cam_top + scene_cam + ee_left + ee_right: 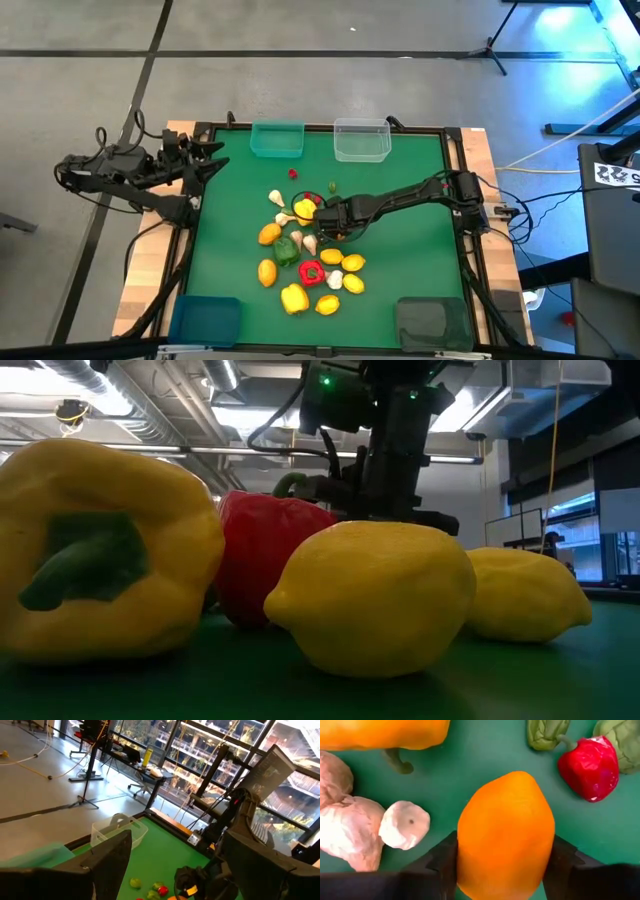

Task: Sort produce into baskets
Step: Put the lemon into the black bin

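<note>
Green mat (400,240): teal basket (276,139), clear basket (361,140) empty; right gripper (318,212) jaws closing on fruit (505,836); left gripper (205,160) jaws wide.

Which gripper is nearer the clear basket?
Right. The right gripper is mid-mat among the produce, below the clear basket; the left gripper sits off the mat's left edge, farther away.

Two bins (277,139) (362,140) stand side by side at the table's (420,230) far edge. Two more bins (206,320) (432,323) sit at its near corners. The produce (310,255) lies clustered mid-table, lemons (342,272) nearest the right-hand near corner.
</note>
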You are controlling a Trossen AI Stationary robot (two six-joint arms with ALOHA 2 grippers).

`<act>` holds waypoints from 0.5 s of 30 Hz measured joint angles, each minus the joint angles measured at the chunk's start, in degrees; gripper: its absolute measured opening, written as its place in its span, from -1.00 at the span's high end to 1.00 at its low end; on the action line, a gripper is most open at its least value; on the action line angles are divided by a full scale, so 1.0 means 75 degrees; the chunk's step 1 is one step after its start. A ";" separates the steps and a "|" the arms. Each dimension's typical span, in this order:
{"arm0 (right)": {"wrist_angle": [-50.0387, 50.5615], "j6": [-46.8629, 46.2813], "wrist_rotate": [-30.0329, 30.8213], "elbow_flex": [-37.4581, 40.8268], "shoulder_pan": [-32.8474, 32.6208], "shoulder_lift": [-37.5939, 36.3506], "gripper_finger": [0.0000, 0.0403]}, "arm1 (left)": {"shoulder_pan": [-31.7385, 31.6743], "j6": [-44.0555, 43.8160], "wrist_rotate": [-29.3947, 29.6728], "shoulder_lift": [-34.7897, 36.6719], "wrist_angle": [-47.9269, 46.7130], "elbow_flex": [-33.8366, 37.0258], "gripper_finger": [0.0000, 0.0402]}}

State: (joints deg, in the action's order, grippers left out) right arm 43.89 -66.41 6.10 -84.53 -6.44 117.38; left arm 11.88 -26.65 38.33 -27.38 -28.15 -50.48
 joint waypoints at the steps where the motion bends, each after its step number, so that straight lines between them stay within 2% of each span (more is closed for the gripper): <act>1: 0.0011 0.0000 0.0003 -0.0009 0.0000 0.0000 0.06 | 0.0000 0.0028 0.0000 0.0000 0.0004 0.0000 -0.54; 6: 0.0722 0.0125 -0.0028 -0.0533 0.0000 -0.0041 0.06 | 0.0000 0.0297 0.0001 0.0000 0.0004 0.0000 -0.54; 12: 0.2557 0.0693 0.0354 -0.1961 -0.0254 -0.0071 -0.07 | 0.0000 0.0381 0.0049 -0.0003 0.0010 0.0000 -0.54; 15: 0.3408 0.0679 0.0468 -0.2533 -0.0535 -0.0076 -0.04 | 0.0000 0.0381 0.0108 -0.0003 0.0007 0.0000 -0.54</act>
State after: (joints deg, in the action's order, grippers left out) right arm 69.46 -61.32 9.61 -103.53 -10.45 116.82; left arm 11.88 -23.79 39.13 -27.40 -28.10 -50.48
